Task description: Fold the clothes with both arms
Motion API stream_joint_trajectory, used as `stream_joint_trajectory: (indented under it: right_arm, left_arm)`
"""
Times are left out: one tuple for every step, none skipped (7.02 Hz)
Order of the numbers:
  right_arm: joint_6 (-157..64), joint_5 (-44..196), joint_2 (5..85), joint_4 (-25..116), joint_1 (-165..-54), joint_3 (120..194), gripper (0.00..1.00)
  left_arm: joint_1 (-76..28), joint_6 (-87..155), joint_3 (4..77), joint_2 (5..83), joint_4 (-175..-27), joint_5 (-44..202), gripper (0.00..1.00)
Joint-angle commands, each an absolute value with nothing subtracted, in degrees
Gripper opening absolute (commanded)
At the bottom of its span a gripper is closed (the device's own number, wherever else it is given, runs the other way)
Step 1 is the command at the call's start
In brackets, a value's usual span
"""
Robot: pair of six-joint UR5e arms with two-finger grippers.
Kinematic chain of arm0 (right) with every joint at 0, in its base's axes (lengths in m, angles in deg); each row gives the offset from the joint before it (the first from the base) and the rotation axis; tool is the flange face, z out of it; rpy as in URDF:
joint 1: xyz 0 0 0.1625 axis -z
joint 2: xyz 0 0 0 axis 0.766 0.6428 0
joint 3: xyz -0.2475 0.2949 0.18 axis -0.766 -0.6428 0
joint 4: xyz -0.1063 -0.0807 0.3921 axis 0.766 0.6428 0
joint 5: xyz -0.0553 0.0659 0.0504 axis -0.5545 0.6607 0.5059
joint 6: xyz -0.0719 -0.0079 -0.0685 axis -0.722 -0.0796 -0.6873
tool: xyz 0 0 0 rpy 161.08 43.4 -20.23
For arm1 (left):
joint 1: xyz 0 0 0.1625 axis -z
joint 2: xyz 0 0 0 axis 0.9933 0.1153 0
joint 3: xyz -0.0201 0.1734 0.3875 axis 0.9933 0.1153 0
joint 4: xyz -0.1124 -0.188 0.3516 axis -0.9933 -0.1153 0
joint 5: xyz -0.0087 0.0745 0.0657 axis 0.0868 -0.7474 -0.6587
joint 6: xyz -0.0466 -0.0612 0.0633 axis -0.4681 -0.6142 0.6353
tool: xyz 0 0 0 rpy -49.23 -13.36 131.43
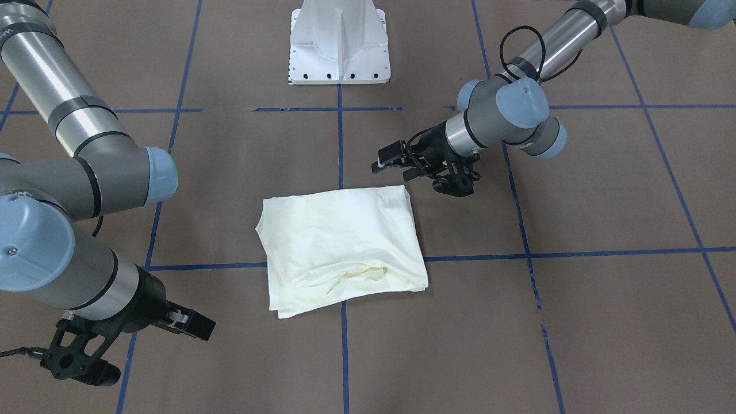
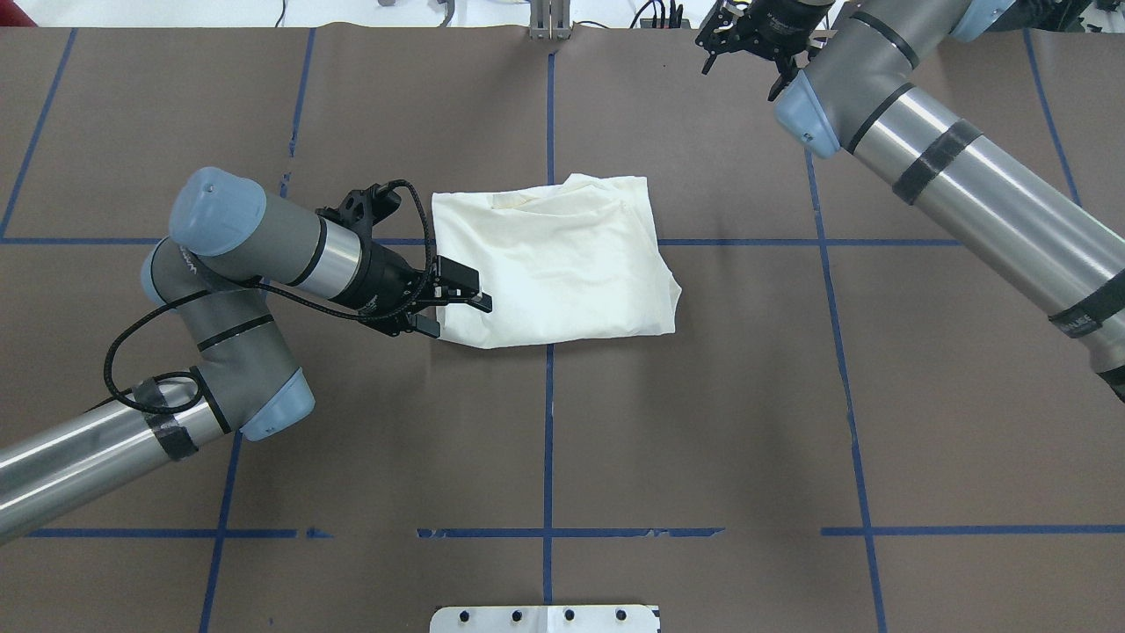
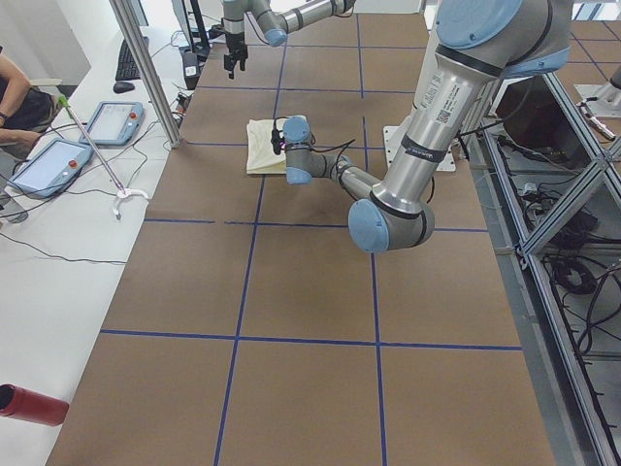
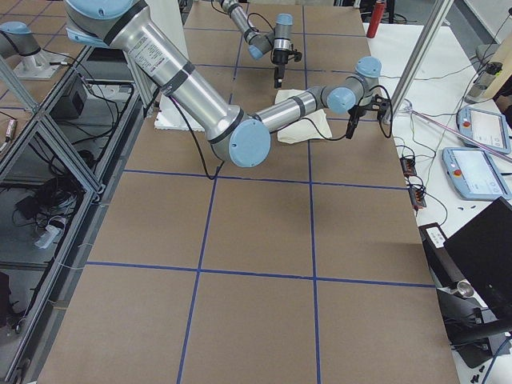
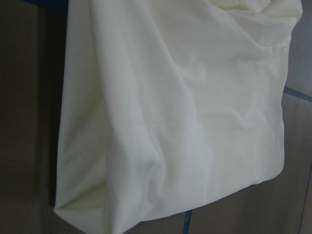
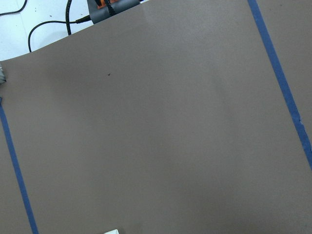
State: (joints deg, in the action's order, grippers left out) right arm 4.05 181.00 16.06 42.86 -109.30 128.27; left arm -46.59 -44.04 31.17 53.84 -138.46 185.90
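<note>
The folded shirt (image 1: 345, 241) lies on the counter (image 1: 575, 322). The left gripper (image 1: 378, 161) hangs just beside its corner, fingers (image 1: 392, 150) spread and empty. The right gripper (image 1: 206, 329) is well apart; its fingers are spread too.

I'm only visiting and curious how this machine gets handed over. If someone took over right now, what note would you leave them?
Left gripper: looks open and empty, hovering at the T-shirt's corner nearest the robot's left.
Right gripper: over bare table near the far edge, well clear of the shirt; open.
T-shirt: mid-table, folded into a compact rectangle, plain side up.
Done: the folding looks nearly or fully finished.
Left: perhaps tidy the loose layers along the far edge, then pull both arms back.
</note>
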Motion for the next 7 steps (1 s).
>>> stream_joint_trajectory:
  right_arm:
    - [3.0,181.2,18.2,42.7,-109.5,131.7,1.0]
    - [0.0,181.6,22.7,43.0,-110.3,136.6,1.0]
    - [-5.6,181.6,28.2,43.0,-112.3,141.0,1.0]
    - [-10.8,181.2,33.2,43.1,-114.6,143.2,1.0]
    - [-18.4,180.5,36.3,43.4,-116.8,143.6,1.0]
    - [-25.1,180.0,40.2,43.4,-119.1,143.7,1.0]
    - [-32.5,179.9,43.6,43.4,-121.3,143.7,1.0]
  left_arm:
    - [-46.7,-43.6,39.5,46.9,-138.3,185.6,1.0]
    - [-43.8,-40.8,40.0,46.0,-138.2,185.7,1.0]
    - [-38.9,-33.7,40.4,42.0,-138.1,185.7,1.0]
    - [-33.1,-25.4,40.3,38.4,-138.0,185.9,1.0]
    - [-26.8,-15.0,39.9,35.7,-135.3,186.1,1.0]
    - [-20.2,-3.2,39.8,35.9,-125.6,185.6,1.0]
    - [-13.6,10.0,39.6,36.0,-116.9,184.8,1.0]
